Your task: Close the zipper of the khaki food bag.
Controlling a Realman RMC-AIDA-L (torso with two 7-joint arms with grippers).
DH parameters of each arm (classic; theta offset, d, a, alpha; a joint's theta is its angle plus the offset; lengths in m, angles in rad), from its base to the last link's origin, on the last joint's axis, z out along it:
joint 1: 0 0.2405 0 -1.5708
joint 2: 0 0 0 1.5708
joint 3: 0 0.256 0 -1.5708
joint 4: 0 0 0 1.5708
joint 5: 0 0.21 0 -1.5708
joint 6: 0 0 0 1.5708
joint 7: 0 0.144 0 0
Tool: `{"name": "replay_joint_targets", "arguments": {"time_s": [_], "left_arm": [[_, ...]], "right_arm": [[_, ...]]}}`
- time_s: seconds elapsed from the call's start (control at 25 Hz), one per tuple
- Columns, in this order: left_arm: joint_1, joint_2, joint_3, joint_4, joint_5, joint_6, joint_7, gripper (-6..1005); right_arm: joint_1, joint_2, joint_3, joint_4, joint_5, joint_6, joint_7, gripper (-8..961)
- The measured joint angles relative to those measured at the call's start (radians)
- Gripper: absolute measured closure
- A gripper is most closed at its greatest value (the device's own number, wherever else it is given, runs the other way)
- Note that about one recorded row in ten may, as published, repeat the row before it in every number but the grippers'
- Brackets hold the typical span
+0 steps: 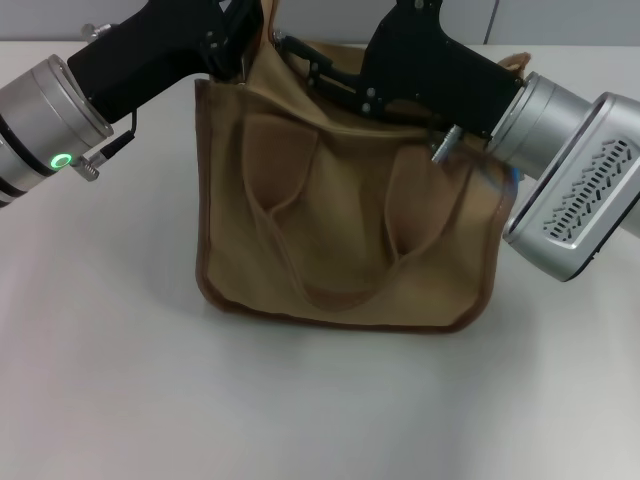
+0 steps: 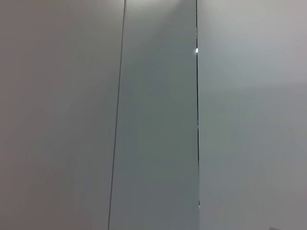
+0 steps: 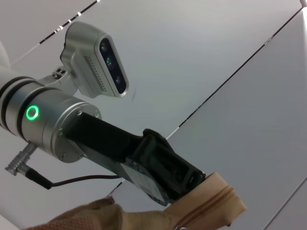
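The khaki food bag (image 1: 340, 230) stands upright in the middle of the white table, one looped handle (image 1: 345, 292) hanging down its front. My left gripper (image 1: 236, 52) is at the bag's top left corner; the right wrist view shows it (image 3: 169, 178) shut on the bag's end (image 3: 217, 188). My right gripper (image 1: 312, 66) lies over the bag's top edge, reaching in from the right. A short stretch of the zipper (image 3: 205, 212) shows in the right wrist view. The slider is hidden. The left wrist view shows only wall.
The white table (image 1: 100, 360) stretches in front of and to both sides of the bag. Grey wall panels (image 2: 158, 120) stand behind. My right arm's silver wrist housing (image 1: 575, 200) hangs beside the bag's right end.
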Motion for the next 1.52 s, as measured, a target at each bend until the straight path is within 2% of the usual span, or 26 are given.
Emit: {"name": "replay_joint_targets", "arguments": {"time_s": [0.52, 1.08, 1.28, 1.52], "left_arm": [[-0.004, 0.000, 0.012, -0.002, 0.000, -0.001, -0.001, 952], [0.003, 0.000, 0.012, -0.005, 0.001, 0.008, -0.002, 948], [0.005, 0.000, 0.012, -0.005, 0.000, 0.010, -0.003, 947], [0.007, 0.000, 0.012, -0.005, 0.000, 0.011, -0.003, 945]], "right_arm": [[0.017, 0.000, -0.007, 0.026, -0.006, 0.032, 0.000, 232], [0.014, 0.000, -0.001, 0.023, -0.065, 0.037, 0.000, 382], [0.016, 0.000, -0.001, 0.023, -0.066, 0.039, 0.000, 604], [0.016, 0.000, -0.001, 0.024, -0.066, 0.040, 0.000, 820]]}}
